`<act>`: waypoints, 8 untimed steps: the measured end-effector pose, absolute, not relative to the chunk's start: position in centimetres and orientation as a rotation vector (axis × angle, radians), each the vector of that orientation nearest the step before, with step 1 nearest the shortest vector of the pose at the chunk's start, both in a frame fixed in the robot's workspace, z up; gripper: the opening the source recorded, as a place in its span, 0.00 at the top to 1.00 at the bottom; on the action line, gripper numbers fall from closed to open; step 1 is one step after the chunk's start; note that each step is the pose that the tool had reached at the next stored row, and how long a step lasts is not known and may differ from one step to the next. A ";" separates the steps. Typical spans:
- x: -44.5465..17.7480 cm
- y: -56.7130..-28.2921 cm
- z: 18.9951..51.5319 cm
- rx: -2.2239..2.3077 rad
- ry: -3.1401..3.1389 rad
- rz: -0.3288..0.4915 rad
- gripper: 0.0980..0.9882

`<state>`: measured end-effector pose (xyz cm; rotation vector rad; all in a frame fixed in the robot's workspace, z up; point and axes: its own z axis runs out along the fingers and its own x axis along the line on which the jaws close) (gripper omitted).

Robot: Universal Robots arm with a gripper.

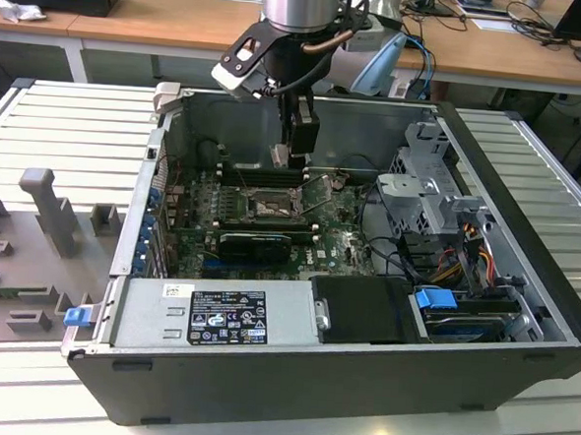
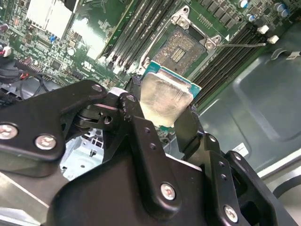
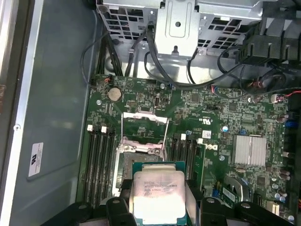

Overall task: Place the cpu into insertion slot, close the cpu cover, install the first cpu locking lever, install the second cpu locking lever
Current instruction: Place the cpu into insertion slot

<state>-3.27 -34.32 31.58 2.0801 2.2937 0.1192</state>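
One open computer case (image 1: 261,373) fills the middle of the exterior view, with its motherboard (image 1: 338,245) lying flat on the case floor. From the upper centre of that frame the arm (image 1: 302,1) enters, and the gripper (image 1: 294,154) hangs inside the case above the board. Its fingers (image 2: 188,129) are clamped on two opposite edges of the cpu (image 2: 164,96), which is held flat with its silver top facing the wrist cameras. The grip looks square. Just below the gripper in the exterior frame, a shade toward the exterior view's left, sits the insertion slot (image 1: 271,206) with its contacts exposed. The cpu cover (image 3: 145,134) is swung open, clear of the slot's mouth. Finding: the chip is not seated. It hangs above the slot, overlapping the slot's near rim in both wrist views. Chip edges run roughly parallel to that rim, so in my judgement the offset is sideways and downward, not rotational
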 end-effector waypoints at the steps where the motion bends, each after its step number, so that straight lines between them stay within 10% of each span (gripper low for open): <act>1: -3.3 -34.3 31.4 2.080 2.294 0.119 0.52; 8: -3.3 -34.3 30.3 2.080 2.294 0.118 0.52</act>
